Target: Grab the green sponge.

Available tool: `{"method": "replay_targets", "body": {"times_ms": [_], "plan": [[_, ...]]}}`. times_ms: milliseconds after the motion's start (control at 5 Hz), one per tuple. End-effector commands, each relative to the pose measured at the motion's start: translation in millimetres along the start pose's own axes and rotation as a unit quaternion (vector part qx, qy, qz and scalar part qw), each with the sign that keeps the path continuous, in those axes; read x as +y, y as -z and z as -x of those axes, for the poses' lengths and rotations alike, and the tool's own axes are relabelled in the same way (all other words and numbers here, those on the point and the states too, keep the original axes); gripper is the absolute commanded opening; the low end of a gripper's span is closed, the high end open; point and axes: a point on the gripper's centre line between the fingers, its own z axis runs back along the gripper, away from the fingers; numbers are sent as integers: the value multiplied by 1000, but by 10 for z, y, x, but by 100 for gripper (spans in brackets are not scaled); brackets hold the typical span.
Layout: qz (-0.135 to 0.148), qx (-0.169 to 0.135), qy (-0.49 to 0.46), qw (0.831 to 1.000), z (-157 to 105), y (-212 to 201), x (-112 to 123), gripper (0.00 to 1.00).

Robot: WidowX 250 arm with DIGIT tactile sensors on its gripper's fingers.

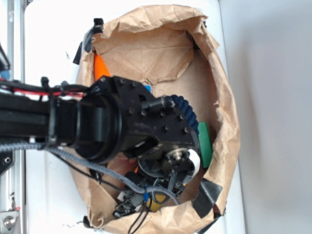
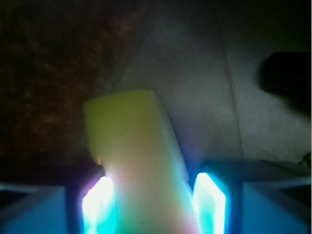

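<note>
The green sponge looks pale yellow-green in the glare of the wrist view. It stands on its narrow edge between my two glowing fingers and reaches away from the camera over the paper floor. My gripper is shut on it, with a pad against each long side. In the exterior view the sponge shows as a bright green strip by the right wall of the bag, just right of my black wrist. The wrist hides my fingertips there.
A crumpled brown paper bag lies open around everything, its walls close on the right. An orange carrot is at the upper left and a dark blue knitted item lies beside the wrist. A black clip holds the rim. A dark object is ahead on the right.
</note>
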Motion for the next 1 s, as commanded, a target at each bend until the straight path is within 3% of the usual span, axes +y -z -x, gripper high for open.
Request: {"method": "replay_targets", "body": {"times_ms": [0, 200, 400, 600, 800], "plan": [[1, -34, -33, 999, 13, -306, 81, 0], [-12, -69, -91, 993, 35, -643, 137, 0], [-21, -82, -163, 983, 61, -1059, 202, 0], [-49, -92, -205, 973, 96, -1257, 198, 0], [-119, -81, -280, 949, 124, -1434, 157, 0]]}}
